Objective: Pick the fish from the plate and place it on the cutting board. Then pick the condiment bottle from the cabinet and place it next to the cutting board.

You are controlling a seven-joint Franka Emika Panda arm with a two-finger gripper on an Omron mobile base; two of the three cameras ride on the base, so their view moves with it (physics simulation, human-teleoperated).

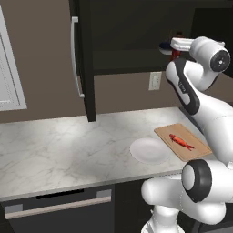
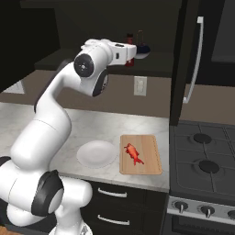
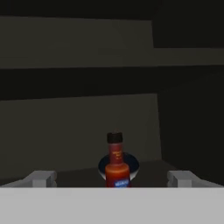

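While the arm reaches up into the open cabinet (image 1: 86, 59), the gripper (image 3: 113, 178) faces the shelf with its fingers (image 3: 41, 178) spread wide apart, nothing between them

- condiment bottle (image 3: 116, 162) stands upright on the cabinet shelf, dead centre ahead of the gripper in the hand view, well clear of both fingertips; red body, black cap, lighter label band near the bottom
- a dark blue bowl (image 3: 131, 165) sits right behind the bottle on the same shelf; can't tell if they touch
- from the right base view the bottle (image 2: 130, 48) and bowl (image 2: 141, 51) show just past the white hand, at shelf level
- cabinet door is swung open, long silver handle (image 1: 75, 57) vertical on it

Down on the marble counter (image 1: 59, 150):
- fish (image 1: 181, 141) lies flat on the cutting board (image 1: 182, 142), roughly mid-board, angled across it
- plate (image 1: 149, 150) sits just beside the board on its left as seen from the right base view, white, nothing on it; plate edge and board edge very close, possibly touching
- stove (image 2: 204, 165) is to the right of the board, wall outlet (image 2: 140, 85) above the counter behind it
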